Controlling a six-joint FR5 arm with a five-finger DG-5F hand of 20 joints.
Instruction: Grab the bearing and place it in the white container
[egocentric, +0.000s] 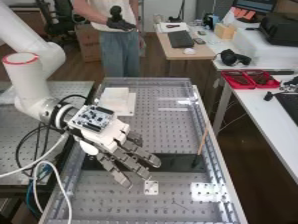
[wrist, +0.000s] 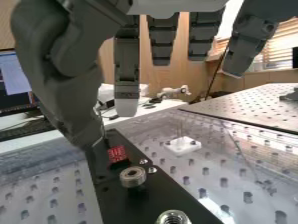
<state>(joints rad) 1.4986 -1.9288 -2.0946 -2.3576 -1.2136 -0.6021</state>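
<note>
Bearing (wrist: 133, 177), underside hidden, near a cut-off metal piece (wrist: 173, 217); the fingers (egocentric: 138, 168) are straight, holding nothing.

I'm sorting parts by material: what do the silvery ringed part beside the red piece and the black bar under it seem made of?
The silvery ringed part looks like bare machined metal, with bright glints around its rim. The black bar has a smooth, dark finish: coated metal or plastic, hard to say.
</note>
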